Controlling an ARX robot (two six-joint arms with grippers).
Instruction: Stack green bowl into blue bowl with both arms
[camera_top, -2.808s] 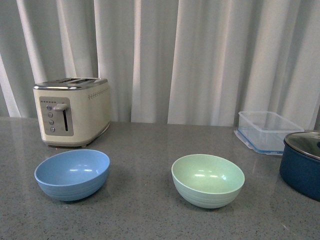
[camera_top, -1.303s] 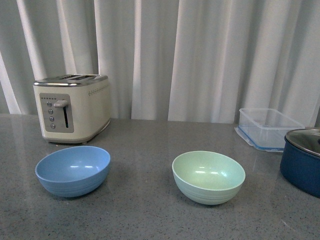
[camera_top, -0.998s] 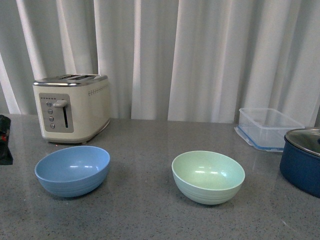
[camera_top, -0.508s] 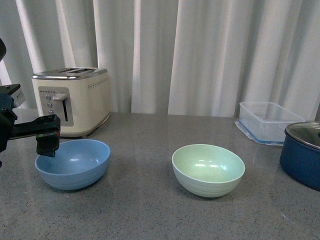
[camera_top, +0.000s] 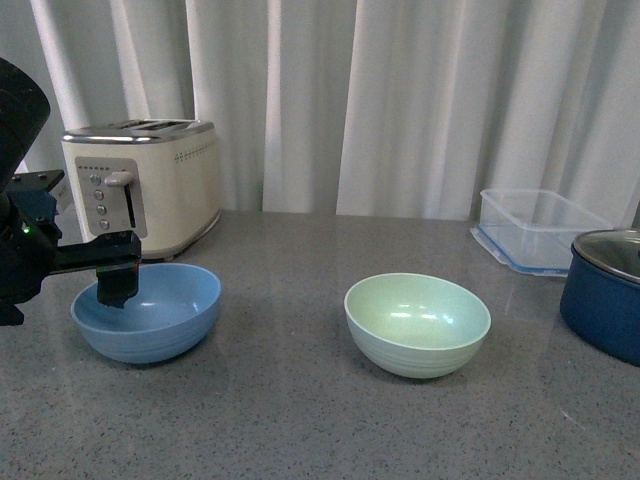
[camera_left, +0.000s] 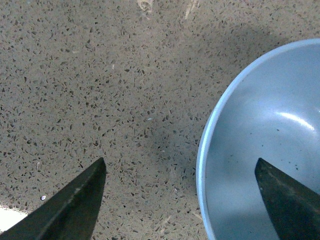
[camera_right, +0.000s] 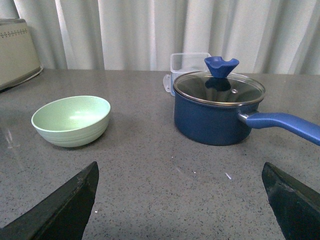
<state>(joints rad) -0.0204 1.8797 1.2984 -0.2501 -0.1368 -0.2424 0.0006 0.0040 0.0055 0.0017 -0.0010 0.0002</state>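
The blue bowl (camera_top: 150, 315) sits upright on the grey counter at the left, in front of the toaster. The green bowl (camera_top: 417, 323) sits upright near the middle, well apart from it. My left gripper (camera_top: 114, 281) hangs over the blue bowl's left rim. In the left wrist view the left gripper (camera_left: 180, 161) is open and straddles the rim of the blue bowl (camera_left: 265, 150), one finger above the inside and one above the counter. My right gripper (camera_right: 180, 165) is open over bare counter, with the green bowl (camera_right: 71, 120) some way ahead of it. The right arm is out of the front view.
A cream toaster (camera_top: 145, 180) stands behind the blue bowl. A clear plastic container (camera_top: 540, 228) and a navy pot with a glass lid (camera_top: 606, 305) stand at the right. The pot's long handle (camera_right: 282, 124) sticks out beside the right gripper. White curtains close off the back.
My left arm has come into view from the left and moved right, bringing its open gripper over the blue bowl's rim. Both bowls stay where they were.
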